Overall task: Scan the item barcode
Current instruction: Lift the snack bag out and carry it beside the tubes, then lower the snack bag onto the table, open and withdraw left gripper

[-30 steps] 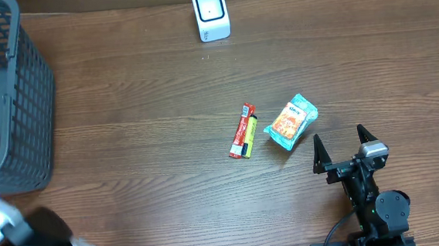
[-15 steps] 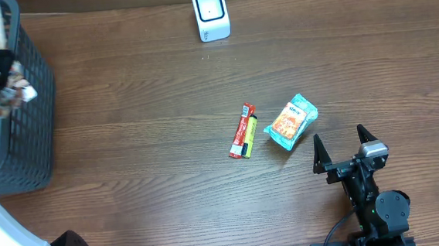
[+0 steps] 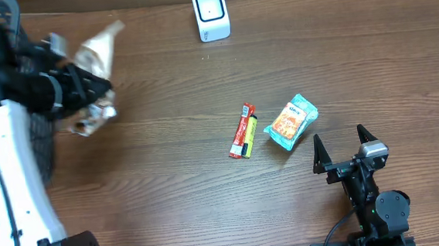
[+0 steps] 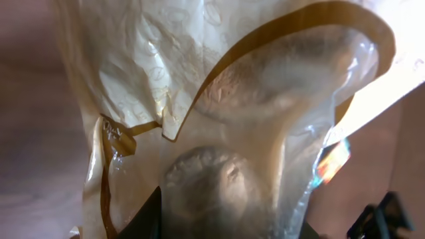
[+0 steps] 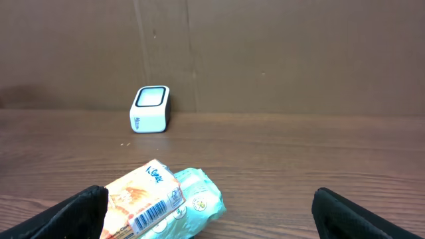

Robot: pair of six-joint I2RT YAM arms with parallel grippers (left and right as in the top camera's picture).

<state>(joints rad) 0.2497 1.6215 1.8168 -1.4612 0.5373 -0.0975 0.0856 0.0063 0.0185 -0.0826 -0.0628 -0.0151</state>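
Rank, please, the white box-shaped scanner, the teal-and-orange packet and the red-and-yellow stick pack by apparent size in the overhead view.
1. white box-shaped scanner and teal-and-orange packet: look about alike, so unranked.
2. red-and-yellow stick pack: clearly smallest.

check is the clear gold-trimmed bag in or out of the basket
Out: the clear gold-trimmed plastic bag, gripped by the left fingers, is over the wooden table, right of the grey mesh basket.

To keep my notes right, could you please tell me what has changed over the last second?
The left gripper, gripping a clear snack bag, carried it from the basket rightward over the table. The open right gripper, scanner, teal packet and red-yellow stick stayed put.
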